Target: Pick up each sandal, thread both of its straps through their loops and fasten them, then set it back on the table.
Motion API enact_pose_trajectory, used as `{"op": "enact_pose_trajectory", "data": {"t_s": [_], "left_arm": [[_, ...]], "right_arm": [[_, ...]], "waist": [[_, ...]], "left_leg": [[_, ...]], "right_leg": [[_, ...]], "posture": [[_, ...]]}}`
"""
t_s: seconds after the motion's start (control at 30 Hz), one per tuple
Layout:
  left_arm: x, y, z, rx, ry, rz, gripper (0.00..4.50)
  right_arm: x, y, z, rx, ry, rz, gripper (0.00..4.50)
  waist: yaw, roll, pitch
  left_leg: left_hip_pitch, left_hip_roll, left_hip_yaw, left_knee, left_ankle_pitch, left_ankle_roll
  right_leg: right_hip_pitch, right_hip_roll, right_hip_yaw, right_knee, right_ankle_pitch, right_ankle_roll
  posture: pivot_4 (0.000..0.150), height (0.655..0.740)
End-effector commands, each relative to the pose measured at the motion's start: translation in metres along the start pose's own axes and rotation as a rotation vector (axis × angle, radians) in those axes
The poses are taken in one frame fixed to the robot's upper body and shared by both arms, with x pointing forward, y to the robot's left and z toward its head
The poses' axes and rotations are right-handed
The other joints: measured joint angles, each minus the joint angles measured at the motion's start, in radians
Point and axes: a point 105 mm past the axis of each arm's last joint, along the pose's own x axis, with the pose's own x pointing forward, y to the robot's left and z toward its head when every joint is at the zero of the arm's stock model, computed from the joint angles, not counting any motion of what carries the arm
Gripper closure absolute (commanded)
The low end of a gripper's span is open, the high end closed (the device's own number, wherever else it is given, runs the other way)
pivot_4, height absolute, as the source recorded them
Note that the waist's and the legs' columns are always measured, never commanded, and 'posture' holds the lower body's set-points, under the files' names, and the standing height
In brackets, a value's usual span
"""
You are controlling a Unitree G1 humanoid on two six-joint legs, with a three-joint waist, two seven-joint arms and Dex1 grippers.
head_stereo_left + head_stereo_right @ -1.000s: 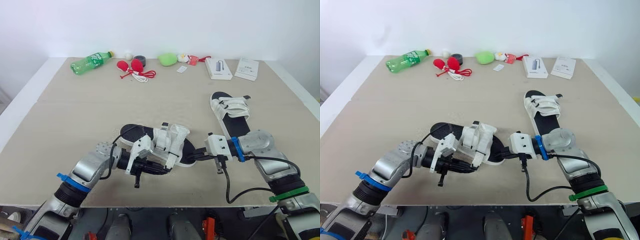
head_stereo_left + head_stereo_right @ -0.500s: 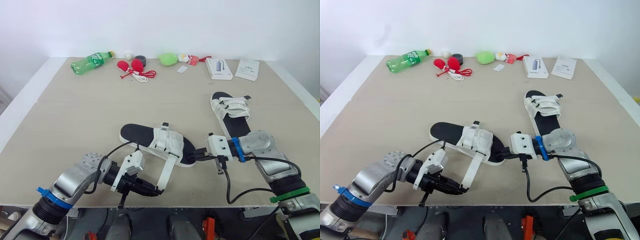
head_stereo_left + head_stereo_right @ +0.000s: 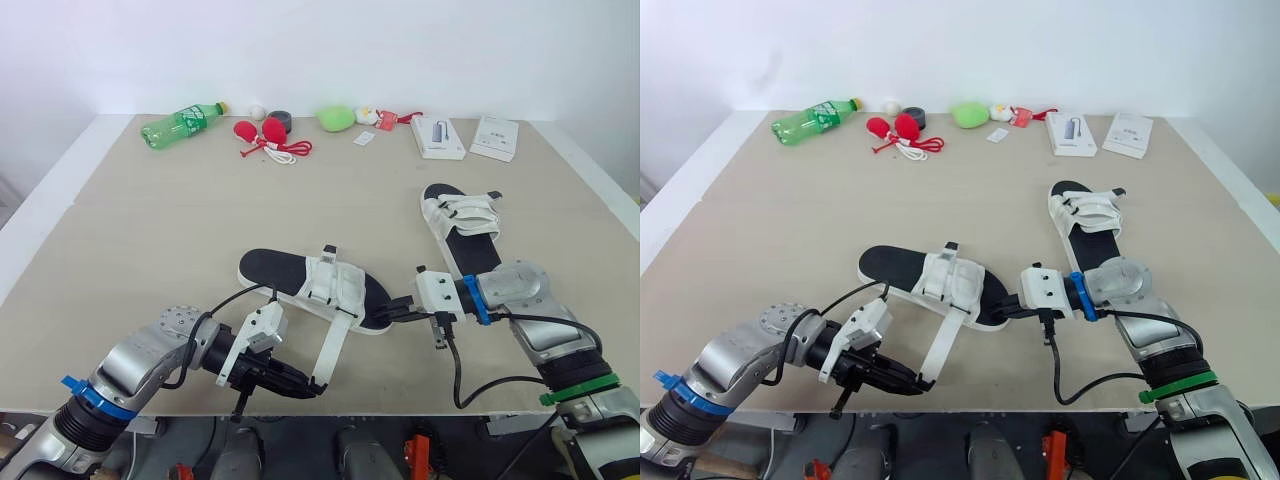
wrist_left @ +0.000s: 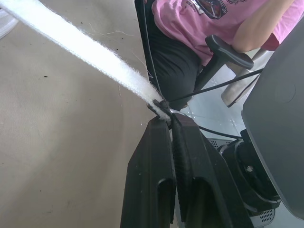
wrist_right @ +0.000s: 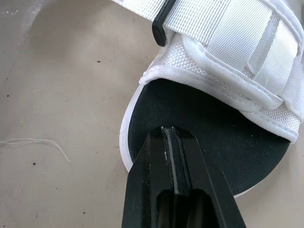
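At the counter's [image 3: 150, 220] near edge, the left gripper [image 3: 317, 386], fingers grasping the strap [image 3: 333, 350], has drawn it taut, ready for fastening; the right gripper [image 3: 398, 311], fingers clenched, pins the sandal [image 3: 290, 280].

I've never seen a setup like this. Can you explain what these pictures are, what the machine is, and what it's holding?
It's a humanoid robot with two arms, each ending in a black two-fingered gripper. Two pictures come from cameras on its head, looking down over a beige table; two come from cameras on its wrists. A black-soled sandal with white straps lies before it. The left gripper is shut on that sandal's loose white strap, stretched towards the table's near edge. The right gripper is closed, tips at the sandal's end. A second matching sandal lies farther right, a green plastic bottle at the far edge. The left wrist picture also shows a person in a pink shirt.
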Motion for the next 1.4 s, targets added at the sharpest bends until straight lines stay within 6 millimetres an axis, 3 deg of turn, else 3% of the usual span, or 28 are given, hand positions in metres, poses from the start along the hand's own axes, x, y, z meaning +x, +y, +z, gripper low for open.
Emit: {"op": "enact_pose_trajectory", "data": {"t_s": [0.03, 0.3, 0.47, 0.5, 0.63, 0.77, 0.87, 1.03, 1.2, 1.4], "left_arm": [[0.002, -0.012, 0.004, 0.006, -0.01, -0.068, 4.42], [-0.002, -0.004, -0.001, 0.015, 0.044, -0.018, 4.42], [-0.007, -0.001, -0.002, 0.073, 0.092, -0.022, 2.78], [-0.012, -0.001, -0.004, 0.122, 0.138, -0.029, 2.14], [-0.042, 0.012, -0.02, 0.474, 0.414, -0.011, 0.62], [-0.057, 0.035, 0.01, 0.826, 0.432, 0.048, 0.62], [-0.06, 0.05, 0.041, 1.195, 0.453, 0.073, 0.62], [-0.038, 0.043, 0.058, 1.599, 0.317, 0.016, 0.62], [-0.02, 0.037, 0.058, 1.782, 0.221, -0.036, 0.62], [-0.003, 0.039, 0.058, 1.822, 0.184, -0.062, 0.62]], "right_arm": [[0.002, 0.016, -0.025, 0.077, 0.101, 0.067, 4.5], [0.002, 0.015, -0.026, 0.075, 0.104, 0.065, 4.5], [0.001, 0.014, -0.027, 0.076, 0.106, 0.067, 4.5], [0.001, 0.014, -0.027, 0.076, 0.106, 0.067, 4.5], [0.0, 0.014, -0.028, 0.078, 0.108, 0.07, 4.5], [0.0, 0.015, -0.029, 0.077, 0.113, 0.076, 4.5], [0.001, 0.013, -0.028, 0.075, 0.11, 0.078, 4.5], [0.002, 0.013, -0.029, 0.073, 0.108, 0.079, 4.5], [0.001, 0.014, -0.03, 0.074, 0.115, 0.086, 4.5], [0.002, 0.013, -0.029, 0.072, 0.113, 0.08, 4.5]], "waist": [[0.0, 0.0, 0.0], [0.0, 0.0, 0.0], [0.001, 0.0, 0.0], [0.001, 0.0, 0.0], [0.001, 0.0, 0.0], [0.019, -0.001, -0.001], [0.022, -0.004, -0.003], [0.018, -0.003, -0.005], [0.02, -0.003, -0.005], [0.02, -0.003, -0.005]], "left_leg": [[0.0, 0.0, 0.0, 0.0, 0.0, 0.0], [0.0, 0.0, 0.0, 0.0, 0.0, 0.0], [0.0, 0.0, 0.0, 0.0, 0.0, 0.0], [0.0, 0.0, 0.0, 0.0, 0.0, 0.0], [0.0, 0.0, 0.0, 0.0, 0.0, 0.0], [0.0, 0.0, 0.003, 0.0, 0.0, 0.0], [0.0, 0.0, 0.006, 0.001, 0.0, 0.0], [-0.001, 0.001, 0.013, 0.001, 0.0, 0.001], [-0.001, 0.002, 0.012, 0.001, -0.001, 0.003], [-0.001, 0.001, 0.012, 0.002, 0.001, 0.005]], "right_leg": [[0.0, 0.0, 0.0, 0.0, 0.0, 0.0], [0.0, 0.0, 0.0, 0.0, 0.0, 0.0], [0.0, 0.0, 0.0, 0.0, 0.0, 0.0], [0.0, 0.0, 0.0, 0.0, 0.0, 0.0], [0.0, 0.0, 0.0, 0.0, 0.0, 0.0], [-0.001, -0.002, 0.0, -0.001, 0.0, -0.002], [-0.001, -0.004, 0.001, -0.001, 0.001, -0.002], [-0.002, -0.005, 0.003, -0.001, 0.002, -0.003], [-0.001, -0.003, 0.004, -0.001, 0.003, -0.002], [0.0, -0.002, 0.008, -0.001, 0.005, 0.002]], "posture": [[0.15, 0.74], [0.15, 0.74], [0.15, 0.74], [0.15, 0.74], [0.15, 0.74], [0.15, 0.74], [0.15, 0.74], [0.15, 0.74], [0.15, 0.74], [0.15, 0.74]]}}
